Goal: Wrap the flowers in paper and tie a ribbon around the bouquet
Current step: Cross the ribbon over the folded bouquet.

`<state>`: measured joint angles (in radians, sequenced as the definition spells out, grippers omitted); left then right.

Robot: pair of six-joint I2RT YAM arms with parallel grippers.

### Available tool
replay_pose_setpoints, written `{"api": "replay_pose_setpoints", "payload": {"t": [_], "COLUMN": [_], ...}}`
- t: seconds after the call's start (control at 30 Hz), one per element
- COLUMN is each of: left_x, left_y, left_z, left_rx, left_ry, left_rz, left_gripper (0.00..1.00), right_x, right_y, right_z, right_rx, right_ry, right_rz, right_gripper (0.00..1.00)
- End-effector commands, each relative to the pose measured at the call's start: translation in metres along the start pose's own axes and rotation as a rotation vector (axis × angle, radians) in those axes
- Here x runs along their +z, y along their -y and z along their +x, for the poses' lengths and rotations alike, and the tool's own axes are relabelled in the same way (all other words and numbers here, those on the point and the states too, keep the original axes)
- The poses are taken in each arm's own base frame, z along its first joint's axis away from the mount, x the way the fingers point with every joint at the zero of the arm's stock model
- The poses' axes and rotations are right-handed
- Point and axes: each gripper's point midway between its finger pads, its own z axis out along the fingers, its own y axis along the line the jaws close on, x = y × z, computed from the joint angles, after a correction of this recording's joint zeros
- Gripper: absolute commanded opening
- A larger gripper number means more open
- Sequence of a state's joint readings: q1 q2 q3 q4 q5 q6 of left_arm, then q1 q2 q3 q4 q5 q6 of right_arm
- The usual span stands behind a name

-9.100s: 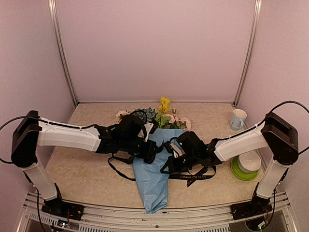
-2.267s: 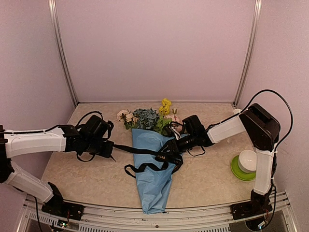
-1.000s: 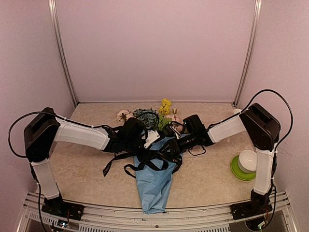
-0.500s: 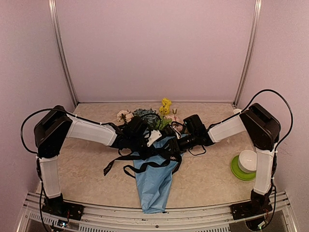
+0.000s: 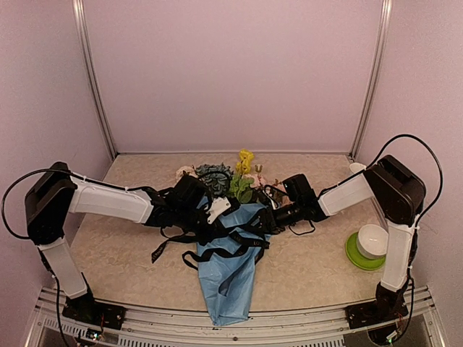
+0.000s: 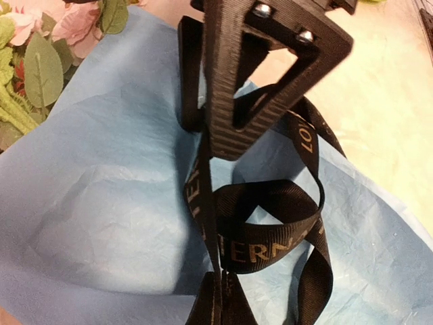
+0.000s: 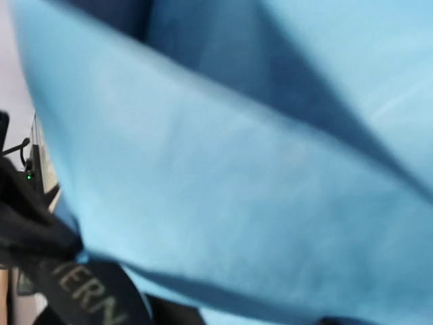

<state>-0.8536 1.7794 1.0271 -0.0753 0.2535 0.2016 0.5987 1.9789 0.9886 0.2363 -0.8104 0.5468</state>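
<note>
Mid-table (image 5: 123, 253) lies the bouquet (image 5: 239, 264), its light blue paper (image 5: 228, 303) cone tapering toward the near edge and the flowers (image 5: 224, 177) fanning out toward the far edge. Looped over the cone's wide part is the black ribbon (image 6: 270, 250), one tail trailing off leftward. The left gripper (image 6: 218, 301) is pinched tight on a ribbon strand just above the paper. The right gripper (image 5: 269, 217) sits at the cone's right side; I cannot tell its grip. A white bowl (image 5: 372, 238) rests on a green plate (image 5: 358, 258) near the right edge.

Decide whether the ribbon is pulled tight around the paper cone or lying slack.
Slack: the ribbon forms open loops on the paper, and one end trails onto the table in the top view.
</note>
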Motion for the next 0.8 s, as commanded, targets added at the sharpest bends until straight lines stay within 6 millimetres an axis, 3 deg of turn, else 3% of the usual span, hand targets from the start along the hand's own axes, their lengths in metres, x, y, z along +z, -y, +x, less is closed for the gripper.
{"api": "replay_pose_setpoints", "payload": {"t": [0.0, 0.17, 0.27, 0.5, 0.6, 0.77], "left_x": [-0.007, -0.002, 0.005, 0.003, -0.001, 0.006], "left_y": [0.022, 0.017, 0.01, 0.014, 0.021, 0.033], "left_z": [0.012, 0.028, 0.026, -0.006, -0.013, -0.013], "left_rx": [-0.022, -0.045, -0.069, 0.029, 0.131, 0.288], "left_ry": [-0.034, -0.053, -0.052, 0.023, 0.027, -0.011], "left_rz": [0.045, 0.019, 0.011, -0.022, -0.042, -0.051], "left_gripper": [0.0, 0.0, 0.01, 0.54, 0.63, 0.66], "right_x": [-0.005, -0.005, -0.006, -0.004, -0.003, -0.003], "right_y": [-0.001, 0.001, -0.002, -0.001, 0.002, 0.003], "right_z": [-0.003, -0.005, -0.007, -0.009, -0.006, -0.005], "right_rx": [-0.007, 0.003, 0.001, 0.024, 0.034, 0.038], "right_ry": [0.019, 0.022, 0.03, 0.021, 0.013, 0.007], "right_rz": [-0.004, -0.007, -0.021, -0.02, -0.015, -0.012], "right_gripper": [0.64, 0.64, 0.64, 0.63, 0.62, 0.61]}}
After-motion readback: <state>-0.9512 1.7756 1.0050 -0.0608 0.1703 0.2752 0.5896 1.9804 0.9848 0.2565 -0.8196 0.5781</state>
